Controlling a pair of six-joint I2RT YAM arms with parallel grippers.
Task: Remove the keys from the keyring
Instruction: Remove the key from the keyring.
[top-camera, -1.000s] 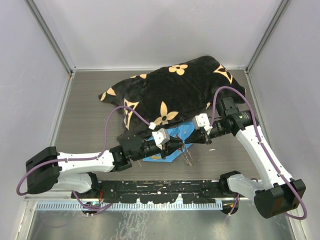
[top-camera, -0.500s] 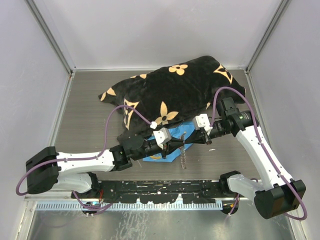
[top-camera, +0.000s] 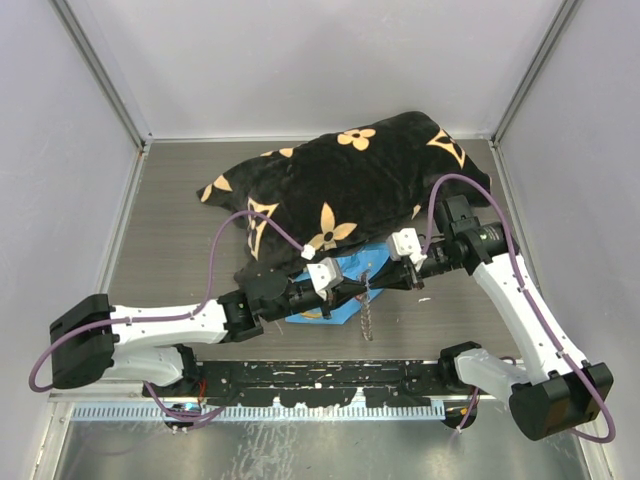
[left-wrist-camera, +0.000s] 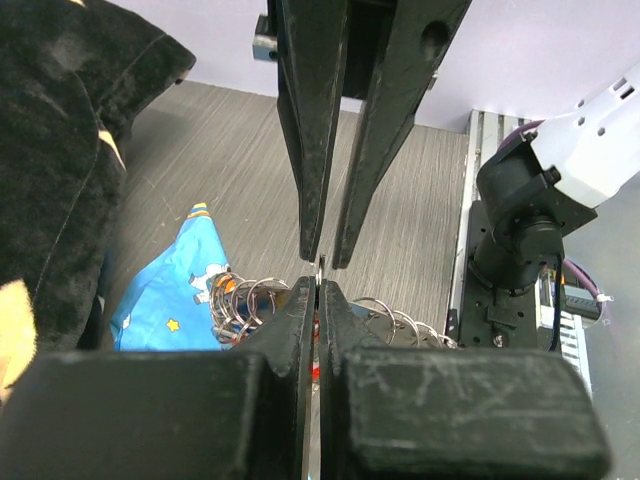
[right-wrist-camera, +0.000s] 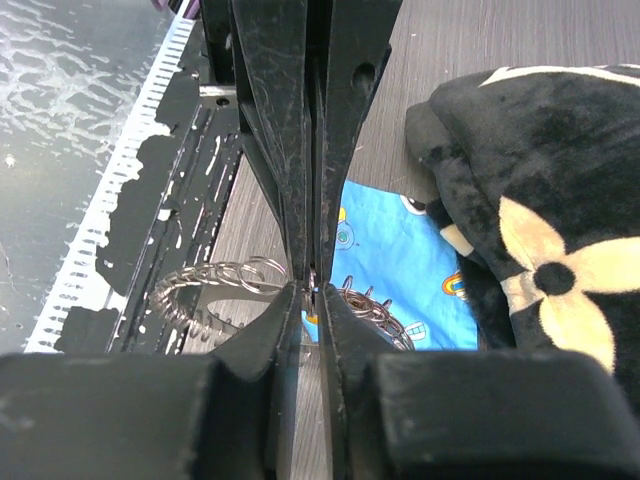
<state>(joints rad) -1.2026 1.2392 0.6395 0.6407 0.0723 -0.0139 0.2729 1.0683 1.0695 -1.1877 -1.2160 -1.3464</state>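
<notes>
Grey wood-grain table (top-camera: 175, 210) lies between pale walls. Near the middle of its front edge, the left gripper (left-wrist-camera: 318, 300) has its fingers pressed together on a thin silver piece (left-wrist-camera: 318, 270), and a little red shows deeper between them. Whether this piece is a key or the ring wire cannot be told. The right gripper (left-wrist-camera: 321, 258) meets it tip to tip, with a narrow slit between its fingers around the same piece; it is not clear if it presses. The keyring (top-camera: 368, 318) hangs down from this point, above a blue cloth (left-wrist-camera: 165, 300). Behind them a black blanket (top-camera: 350, 190) with beige flowers reaches toward the back right corner.
</notes>
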